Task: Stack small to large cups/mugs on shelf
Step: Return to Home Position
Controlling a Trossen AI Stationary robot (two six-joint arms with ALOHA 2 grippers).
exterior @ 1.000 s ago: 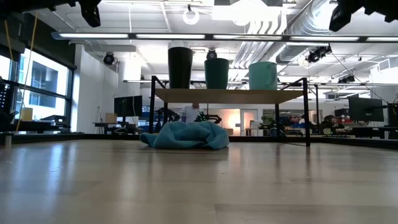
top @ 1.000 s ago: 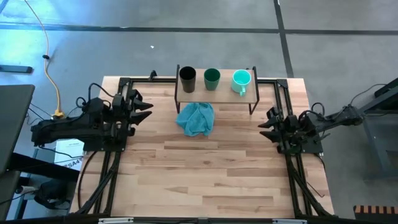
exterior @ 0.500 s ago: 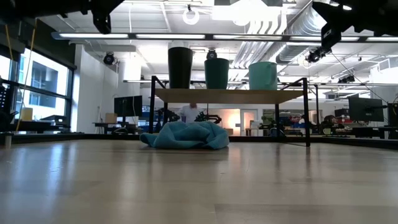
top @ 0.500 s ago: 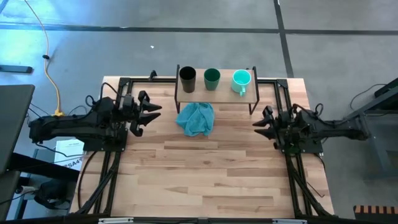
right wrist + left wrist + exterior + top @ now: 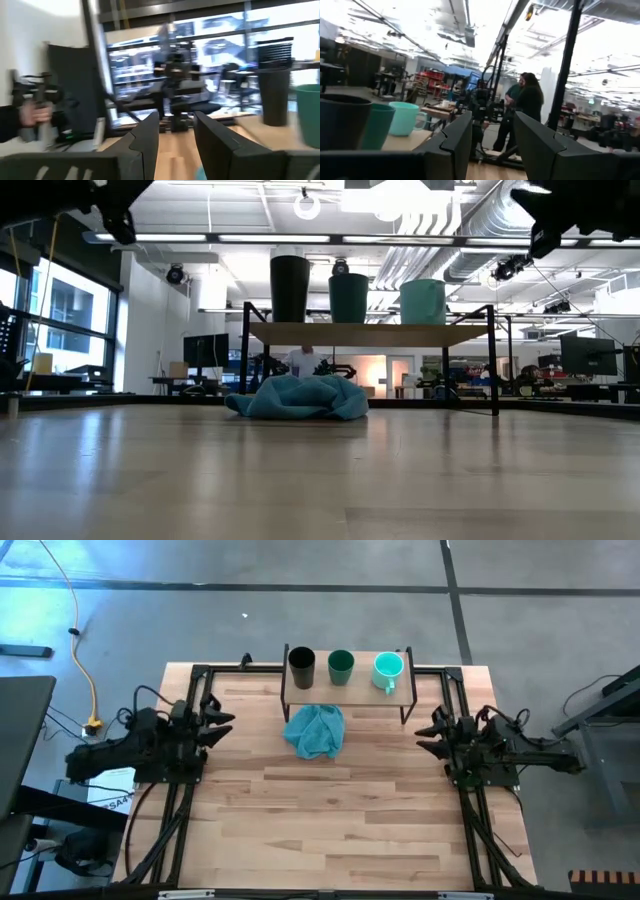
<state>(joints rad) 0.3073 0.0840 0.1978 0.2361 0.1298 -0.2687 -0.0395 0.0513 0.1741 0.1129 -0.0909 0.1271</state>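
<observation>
No homeward step yet, by my judgement: the stacking is still to be done. My left gripper point(image 5: 222, 726) and right gripper point(image 5: 427, 736) hang empty, fingers apart. Between them lies the blue-teal cloth point(image 5: 314, 731). Beyond it, well apart from either gripper, the shelf point(image 5: 355, 691) carries the black cup point(image 5: 301, 664), teal-green cup point(image 5: 341, 664) and turquoise mug point(image 5: 388, 667) in a row.

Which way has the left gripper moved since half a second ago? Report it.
Yes: in the high view the left gripper has pulled back leftward, away from the cloth.
</observation>
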